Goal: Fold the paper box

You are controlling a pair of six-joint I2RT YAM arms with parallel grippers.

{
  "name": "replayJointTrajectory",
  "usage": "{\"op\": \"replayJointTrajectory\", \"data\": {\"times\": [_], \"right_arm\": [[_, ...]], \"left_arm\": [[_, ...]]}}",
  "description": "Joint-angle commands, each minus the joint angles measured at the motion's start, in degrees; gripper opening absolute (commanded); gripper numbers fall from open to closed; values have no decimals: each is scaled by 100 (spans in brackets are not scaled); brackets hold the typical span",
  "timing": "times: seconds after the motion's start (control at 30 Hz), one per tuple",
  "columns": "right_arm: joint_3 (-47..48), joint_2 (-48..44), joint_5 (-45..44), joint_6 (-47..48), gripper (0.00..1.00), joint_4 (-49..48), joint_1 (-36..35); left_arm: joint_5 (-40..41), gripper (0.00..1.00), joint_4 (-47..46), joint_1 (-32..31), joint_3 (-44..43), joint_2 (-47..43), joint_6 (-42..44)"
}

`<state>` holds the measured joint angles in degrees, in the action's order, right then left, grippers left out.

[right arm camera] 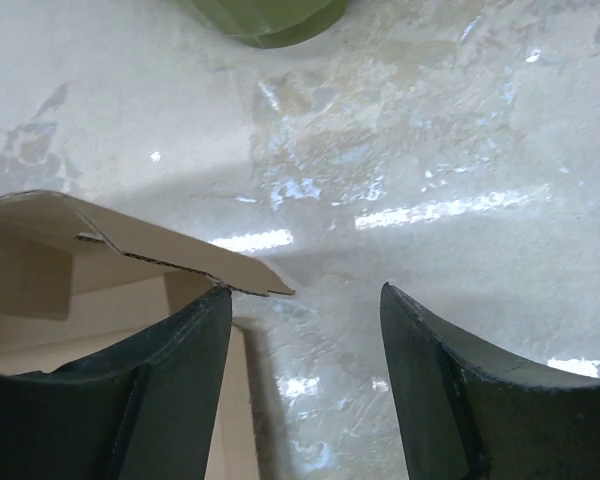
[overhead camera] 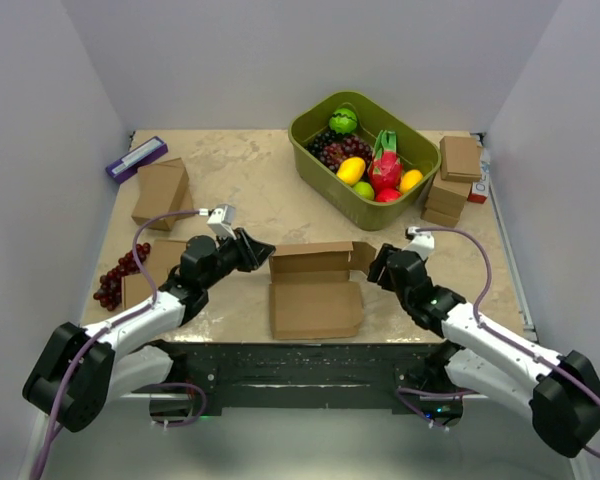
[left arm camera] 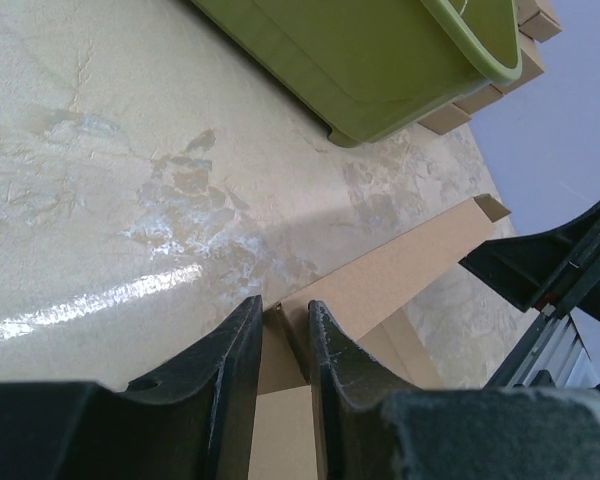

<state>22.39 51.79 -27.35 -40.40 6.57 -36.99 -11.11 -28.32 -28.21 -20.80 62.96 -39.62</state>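
I'm seeing the box point(overhead camera: 315, 295) sitting half-folded on the table point(overhead camera: 250, 185) between both arms, left end effector point(left arm camera: 285, 318) clamping its left wall, right end effector point(right arm camera: 305, 300) hanging apart beside the right flap

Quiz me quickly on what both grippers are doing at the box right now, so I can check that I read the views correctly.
1. Multiple choice: what does the left gripper pinch? A) the paper box's side wall B) a grape C) a small carton
2. True or false: the right gripper is shut on a flap.
3. Fill in: the green tub at the far side of the table holds ____.

Key: 1 A. 2 false: its jaws stand open beside the box, with nothing between them. 3 fruit.
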Motion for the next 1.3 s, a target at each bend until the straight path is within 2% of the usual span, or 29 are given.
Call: {"op": "replayJointTrajectory", "data": {"times": [0.0, 0.2, 0.3, 0.33, 0.57, 0.73, 1.0, 1.07, 1.27], "right_arm": [[159, 339, 414, 375, 64, -305, 184], [511, 1191, 766, 427, 62, -893, 175], [547, 1438, 854, 743, 57, -1219, 184], [547, 1465, 968, 831, 48, -1359, 175], [679, 1202, 1478, 1175, 11, -1220, 175], [802, 1255, 1567, 1166, 8, -895, -17], [1117, 1623, 768, 727, 9, -674, -818], [1232, 1729, 530, 622, 6, -438, -915], [1347, 1879, 204, 525, 4, -244, -933]], "left_arm": [[74, 28, 423, -36, -91, 6, 226], [74, 28, 432, -36, -109, 6, 226], [83, 27, 441, -36, -117, 23, 235], [74, 27, 450, -27, -135, 23, 261], [92, 26, 494, -45, -232, 120, 332], [136, 25, 450, -115, -276, 181, 349], [355, 24, 379, -422, -355, 357, 323], [434, 24, 379, -527, -381, 375, 358], [1094, 36, 766, -686, -706, 156, 867]]}}
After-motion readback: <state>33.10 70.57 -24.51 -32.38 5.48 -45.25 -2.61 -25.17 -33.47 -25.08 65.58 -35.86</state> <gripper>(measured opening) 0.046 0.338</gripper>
